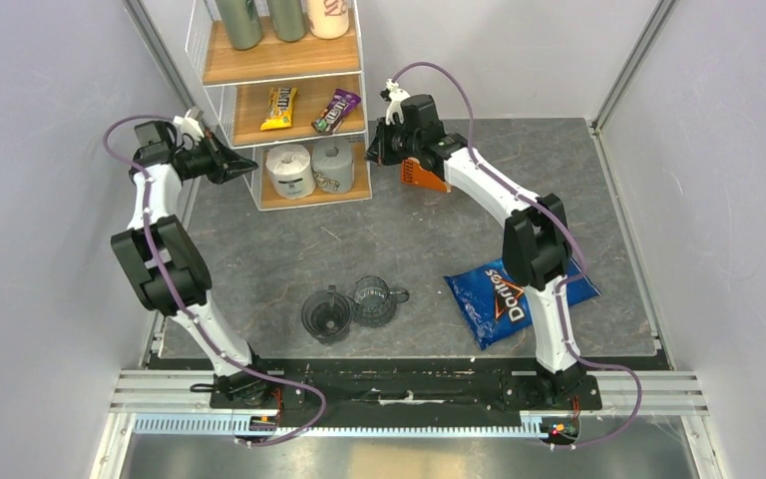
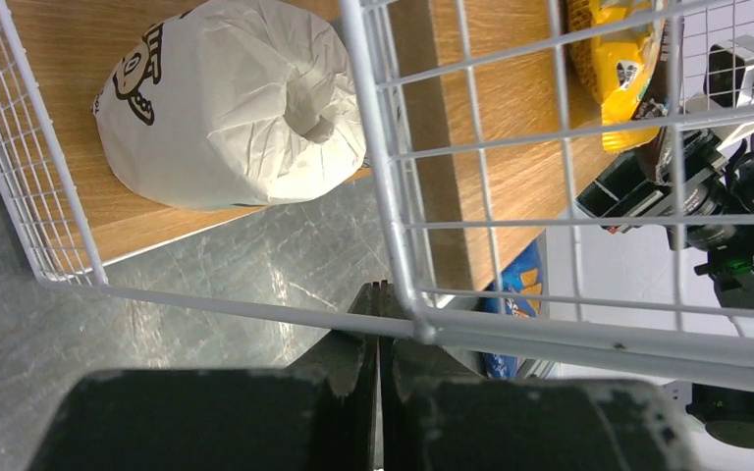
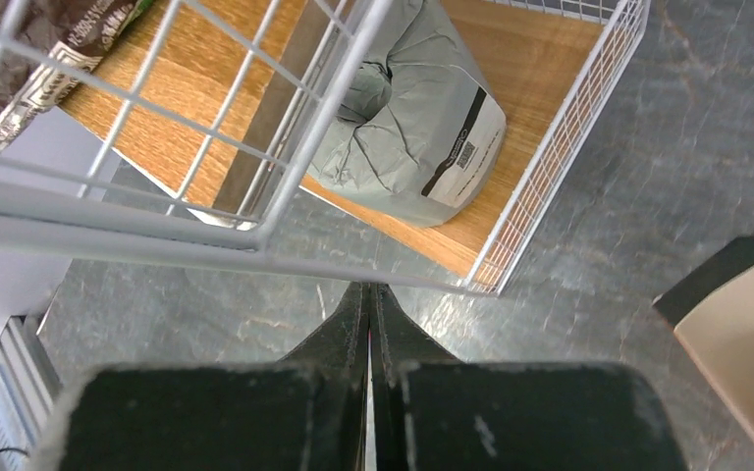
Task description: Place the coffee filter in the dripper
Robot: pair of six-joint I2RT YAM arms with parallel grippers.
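**Two-arm station, filter not yet in hand.** The dripper (image 1: 326, 315) stands upright near the near edge of the table (image 1: 559, 200), roughly midway between the two arm bases. Its rim faces up and it looks empty, so a filter could be lowered in from above. A glass mug (image 1: 374, 300) stands just beside it on the right.

No loose coffee filter shows in any view. An orange-and-white packet (image 1: 427, 180) lies toward the far edge, partly under the right wrist, and is judged its likely source.

The left gripper (image 2: 380, 291) and right gripper (image 3: 368, 289) each have their fingers pressed together with nothing between them. They point at opposite lower corners of the wire shelf (image 1: 279, 62), well apart from the dripper.

Only the overhead view shows the dripper, mug and packet; a blue chip bag (image 1: 499, 299) beside the right arm also shows partly in the left wrist view. Only the wrist views show the closed fingertips and the shelf's bottom tier close up: a white paper roll (image 2: 231, 103) from the left, a grey one (image 3: 407, 118) from the right. A tan panel (image 3: 736, 343) at the edge of the right wrist view may be the packet, but this cannot be confirmed.
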